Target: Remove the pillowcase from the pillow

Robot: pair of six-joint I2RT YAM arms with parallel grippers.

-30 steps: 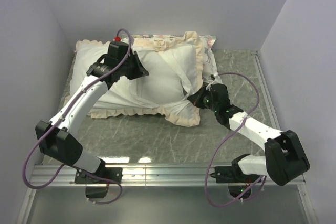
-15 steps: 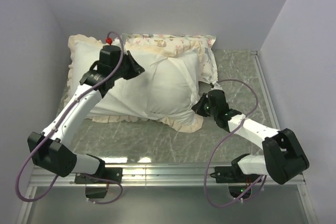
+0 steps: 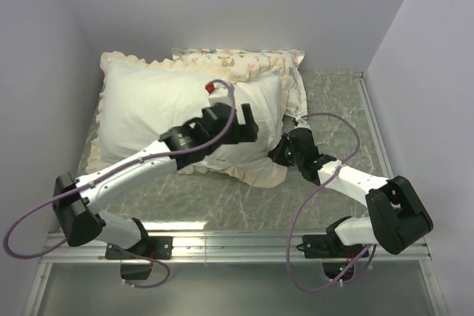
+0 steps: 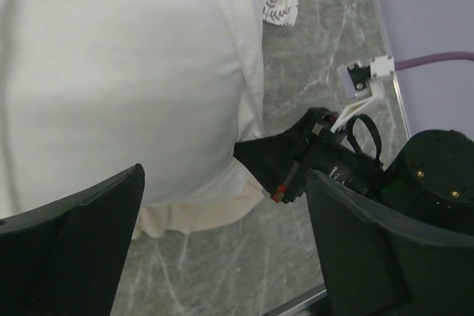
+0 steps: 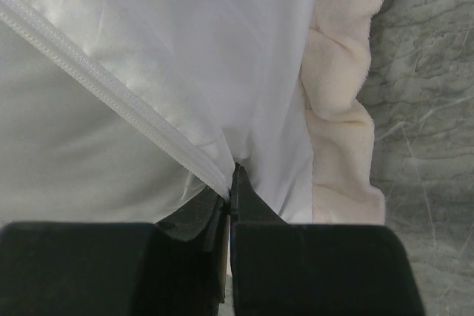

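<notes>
The pillowcase [image 3: 163, 101] lies at the back left with its cream-white face up and its ruffled frill [image 3: 248, 172] round the edge. It bulges with the pillow inside; I cannot tell the pillow's own surface from the cover. My left gripper [image 3: 248, 123] hovers over the near right part, open and holding nothing. In the left wrist view my left gripper [image 4: 226, 177] frames the frill [image 4: 200, 216] and bare table. My right gripper [image 3: 282, 152] is shut on the pillowcase's right edge. The right wrist view shows my right gripper [image 5: 231, 177] pinching white fabric at the zipper seam [image 5: 111, 83].
A smaller animal-and-tree print pillow [image 3: 244, 57] lies behind against the back wall. The grey marble table [image 3: 333, 101] is walled at left, back and right. An aluminium rail [image 3: 237, 240] runs along the near edge. The right arm's purple cable [image 3: 337, 120] loops over the table.
My left gripper has opened and swung from the back left of the pillowcase to its near right part. The pillowcase has settled flatter. The right gripper has stayed shut at the edge.
</notes>
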